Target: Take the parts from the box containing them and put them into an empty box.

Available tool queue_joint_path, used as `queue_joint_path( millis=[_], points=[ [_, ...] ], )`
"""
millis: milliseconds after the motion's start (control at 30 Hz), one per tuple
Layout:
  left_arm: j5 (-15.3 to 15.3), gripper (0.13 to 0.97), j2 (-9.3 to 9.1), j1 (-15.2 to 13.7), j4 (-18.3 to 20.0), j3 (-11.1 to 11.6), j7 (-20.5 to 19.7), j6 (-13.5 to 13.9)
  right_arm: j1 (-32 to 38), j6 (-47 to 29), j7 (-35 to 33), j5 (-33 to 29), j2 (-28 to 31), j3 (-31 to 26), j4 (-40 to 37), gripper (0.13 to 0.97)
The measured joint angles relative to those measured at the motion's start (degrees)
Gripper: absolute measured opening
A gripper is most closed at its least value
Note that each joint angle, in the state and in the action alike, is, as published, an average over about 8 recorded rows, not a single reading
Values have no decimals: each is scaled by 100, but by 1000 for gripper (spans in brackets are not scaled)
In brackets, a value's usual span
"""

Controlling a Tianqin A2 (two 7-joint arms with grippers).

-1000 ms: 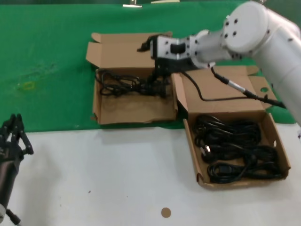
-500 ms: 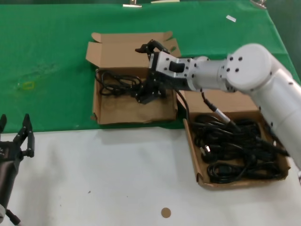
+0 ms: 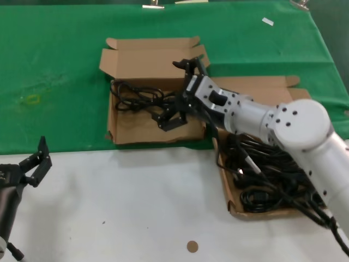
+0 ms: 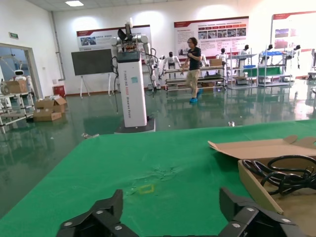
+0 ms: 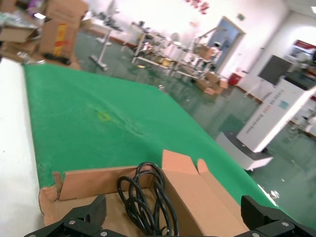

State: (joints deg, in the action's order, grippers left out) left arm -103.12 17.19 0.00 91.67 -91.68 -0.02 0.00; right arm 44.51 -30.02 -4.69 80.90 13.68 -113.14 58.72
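The straight-walled box (image 3: 147, 130) on the green cloth holds one looped black cord (image 3: 136, 98) along its far side. My right gripper (image 3: 175, 93) hovers open over that box's right half, next to the cord and holding nothing. The right wrist view shows the cord (image 5: 148, 197) lying below my right gripper (image 5: 173, 207), between its spread fingers. The splay-walled box (image 3: 222, 174) on the right holds several black cords (image 3: 267, 191), partly hidden by my right arm. My left gripper (image 3: 39, 155) waits open at the near left, away from both boxes.
Both lids stand open behind their boxes; the left box's lid (image 3: 147, 57) has ear flaps. White tabletop (image 3: 136, 207) lies in front, with a small brown disc (image 3: 192, 246) on it. A yellow mark (image 3: 32, 99) shows on the green cloth at left.
My right arm has swung down and toward me across the right box. Its gripper has turned and spread above the left box. My left gripper has opened and tilted slightly.
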Motion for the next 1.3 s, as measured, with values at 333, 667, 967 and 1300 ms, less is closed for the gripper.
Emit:
queue_joint_path(
  millis=[333, 667, 967, 1300],
  points=[
    [0, 769, 0, 0, 0, 0, 0, 0, -957, 641, 100, 478, 76, 463, 709, 966],
    [0, 871, 0, 0, 0, 0, 3, 0, -1917, 1293, 202, 957, 151, 925, 1420, 966],
    [-1, 946, 0, 0, 0, 0, 2, 0, -2770, 1867, 292, 1383, 219, 1336, 2051, 966],
    [-1, 966, 0, 0, 0, 0, 1, 0, -3733, 2513, 392, 1861, 295, 1801, 2764, 966]
  ],
)
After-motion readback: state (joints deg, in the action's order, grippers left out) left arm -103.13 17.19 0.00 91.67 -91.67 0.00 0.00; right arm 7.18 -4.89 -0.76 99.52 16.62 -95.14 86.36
